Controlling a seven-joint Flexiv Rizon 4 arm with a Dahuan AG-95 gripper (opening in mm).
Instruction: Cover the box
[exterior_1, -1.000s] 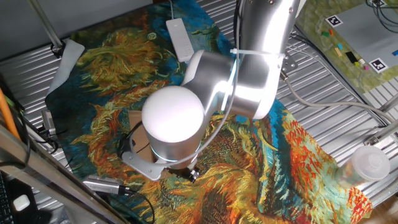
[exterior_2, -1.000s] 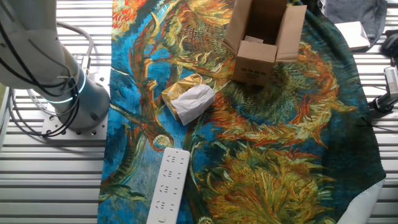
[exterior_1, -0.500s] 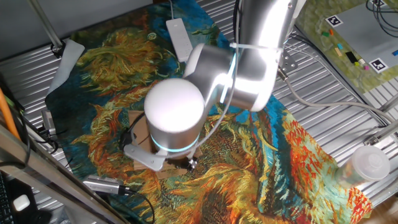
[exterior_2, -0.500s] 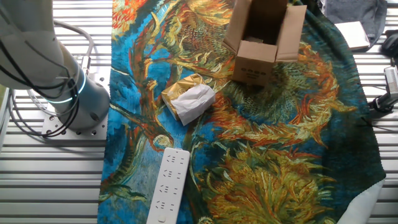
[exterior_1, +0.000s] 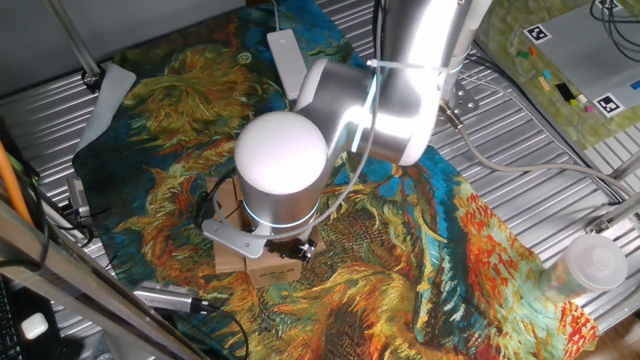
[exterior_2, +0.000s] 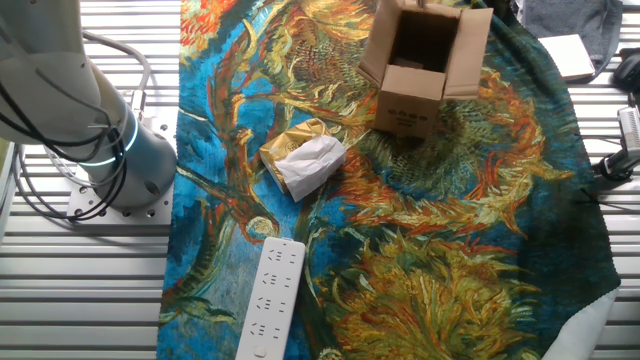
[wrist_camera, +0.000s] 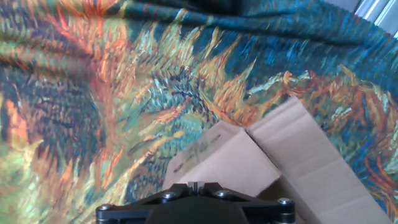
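The box is a small brown cardboard carton standing on the patterned cloth, top open, flaps raised. In one fixed view it shows only partly beneath my wrist. My gripper hangs just over its near edge, mostly hidden by the arm. In the hand view two brown flaps lie right below my gripper, whose jaws stand together with nothing between them. The other fixed view does not show the gripper.
A white-and-yellow wrapped packet and a white power strip lie on the cloth between the box and the arm's base. A plastic cup stands at the right. A metal tool lies at the cloth's front edge.
My wrist has shifted, and more of the box now shows in front of it. The box's far flap has tipped slightly inward.
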